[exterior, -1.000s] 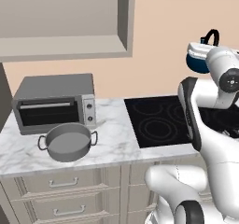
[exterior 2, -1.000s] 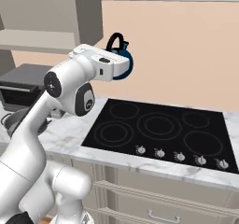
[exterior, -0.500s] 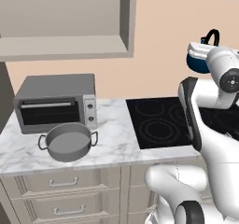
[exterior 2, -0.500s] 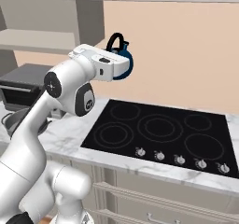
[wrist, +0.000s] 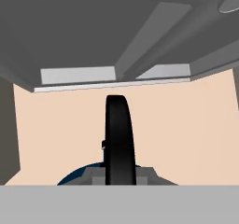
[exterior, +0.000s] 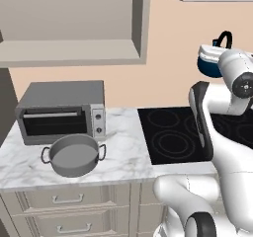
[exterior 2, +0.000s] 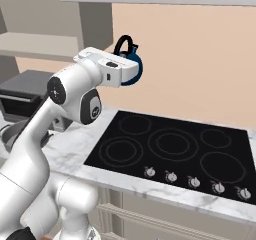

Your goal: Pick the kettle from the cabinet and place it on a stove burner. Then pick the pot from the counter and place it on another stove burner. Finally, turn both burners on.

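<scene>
Gripper (exterior 2: 125, 73) clamped shut on the kettle (exterior 2: 131, 70), held high in the air, well above the black cooktop (exterior 2: 165, 149) and in front of the peach wall. In the hand view, black arched handle (wrist: 119, 141) standing upright dead centre, dark-blue body just peeping at its foot, so handle arch running in line with the hand's forward look. Kettle hanging at the end of the hand, on its far side from the arm, over the front left part of the cooktop. Decisive relation for the next move: straight down. Nearest burner (exterior 2: 136, 124) at the front left corner lies almost directly below the kettle, so likely a plain descent with little sideways travel. Further out: pot (exterior: 74, 154) resting near the front edge of the marble counter (exterior: 126, 154), well apart to the left of the cooktop, just in front of the toaster oven (exterior: 62, 110). Open cabinet (exterior: 69, 51) above them. Knobs (exterior 2: 194, 181) along the cooktop's front edge, untouched; both placements and the burner switching judged not yet done.
</scene>
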